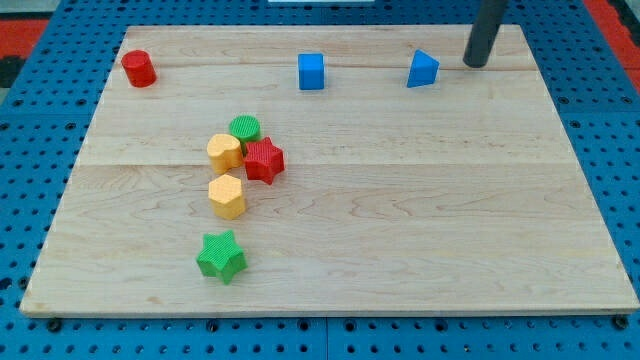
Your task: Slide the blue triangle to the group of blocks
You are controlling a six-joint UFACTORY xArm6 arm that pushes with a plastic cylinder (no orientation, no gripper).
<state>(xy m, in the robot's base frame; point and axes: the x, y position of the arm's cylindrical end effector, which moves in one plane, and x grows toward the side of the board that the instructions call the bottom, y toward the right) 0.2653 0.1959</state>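
Observation:
The blue triangle (423, 69) lies near the view's top, right of centre, on the wooden board (420, 200). My tip (475, 64) stands just to its right, a small gap apart, not touching. The group of blocks sits left of centre: a green cylinder (245, 129), a yellow block (224, 151) and a red star (264, 160) packed together, with another yellow block (227, 196) just below them.
A blue cube (312, 72) lies at the top centre, left of the triangle. A red cylinder (138, 69) sits at the top left corner. A green star (221, 256) lies below the group. A blue pegboard surrounds the board.

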